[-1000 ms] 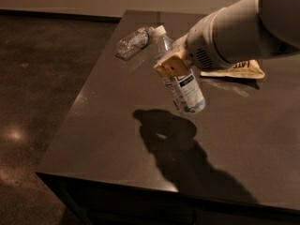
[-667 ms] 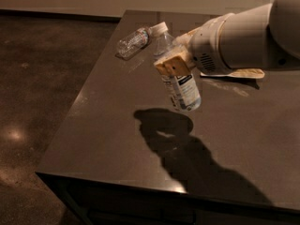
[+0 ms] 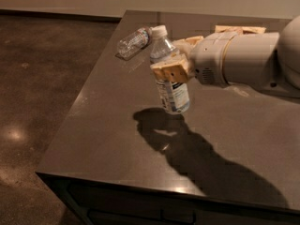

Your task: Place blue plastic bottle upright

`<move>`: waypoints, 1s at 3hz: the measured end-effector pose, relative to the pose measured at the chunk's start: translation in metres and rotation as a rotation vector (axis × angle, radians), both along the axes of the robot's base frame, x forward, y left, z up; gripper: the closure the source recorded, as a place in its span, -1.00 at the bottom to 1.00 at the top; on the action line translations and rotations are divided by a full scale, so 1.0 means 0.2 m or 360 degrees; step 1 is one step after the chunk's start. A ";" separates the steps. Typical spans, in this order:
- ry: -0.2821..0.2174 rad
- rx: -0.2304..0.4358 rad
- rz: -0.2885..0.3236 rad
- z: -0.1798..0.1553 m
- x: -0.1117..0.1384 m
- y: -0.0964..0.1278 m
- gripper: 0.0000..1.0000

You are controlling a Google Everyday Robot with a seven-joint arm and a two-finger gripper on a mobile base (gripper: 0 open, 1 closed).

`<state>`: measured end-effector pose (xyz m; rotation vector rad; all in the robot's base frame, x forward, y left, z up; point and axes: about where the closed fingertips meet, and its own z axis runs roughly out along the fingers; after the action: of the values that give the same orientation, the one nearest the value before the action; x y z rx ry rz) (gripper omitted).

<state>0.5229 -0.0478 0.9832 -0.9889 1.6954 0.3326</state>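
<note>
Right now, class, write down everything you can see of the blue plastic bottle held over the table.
The blue plastic bottle is clear, bluish-tinted plastic with a white cap and a white label carrying dark print. It is nearly upright, cap leaning slightly left. The gripper, reaching in from the right, is shut on its upper body. Its base seems to hang just above the table.

A: Dark table [image 3: 108, 139], what's down on it?
B: Crinkled water bottle [image 3: 133, 42] on its side near the far left corner, tan packet [image 3: 239, 30] at the far edge. Gripper [image 3: 172, 64] over the middle, clamping the blue plastic bottle [image 3: 173, 95].
</note>
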 end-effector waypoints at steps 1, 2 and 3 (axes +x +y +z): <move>-0.0116 0.0045 0.0122 -0.04 -0.01 0.03 1.00; -0.0161 0.0058 0.0188 -0.07 0.00 0.04 1.00; -0.0219 0.0074 0.0258 -0.10 0.01 0.04 1.00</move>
<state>0.5246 -0.0402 0.9624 -1.0929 1.4815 0.3990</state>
